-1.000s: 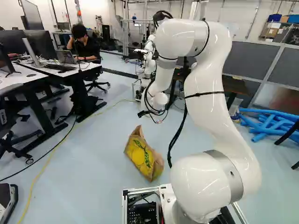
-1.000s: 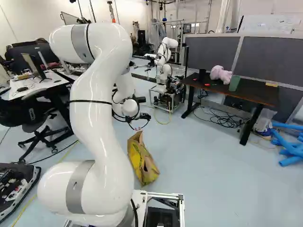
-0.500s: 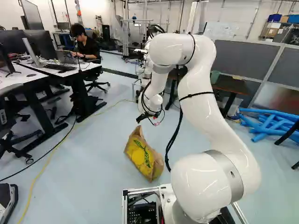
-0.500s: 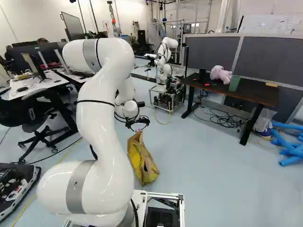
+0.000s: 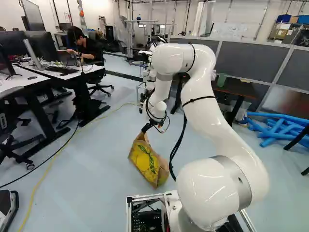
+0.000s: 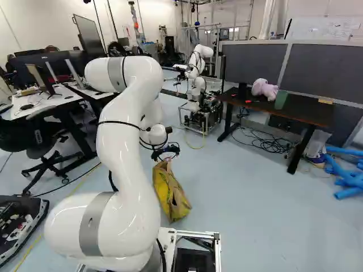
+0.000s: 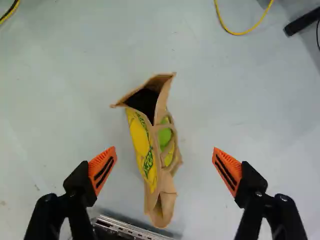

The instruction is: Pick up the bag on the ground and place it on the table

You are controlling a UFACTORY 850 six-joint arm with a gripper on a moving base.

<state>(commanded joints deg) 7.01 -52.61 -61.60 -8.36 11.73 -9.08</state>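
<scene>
the arm (image 5: 219, 130) had been lowered since the earlier views, and the gripper (image 7: 164, 150) had been brought down to the bag's upper end; the base had not been shifted. the bag (image 7: 139, 135) had been left undisturbed on the floor (image 5: 91, 193), its mouth open. its fingers were held wide apart, one on each side of the bag, with nothing clamped; whether it was touched could not be told. the approach was judged nearly done, with a grip and lift still needed before the table (image 6: 303, 115) could be reached. green print was seen on the bag's yellow side, and faint writing on the whiteboard (image 6: 326, 29).
</scene>
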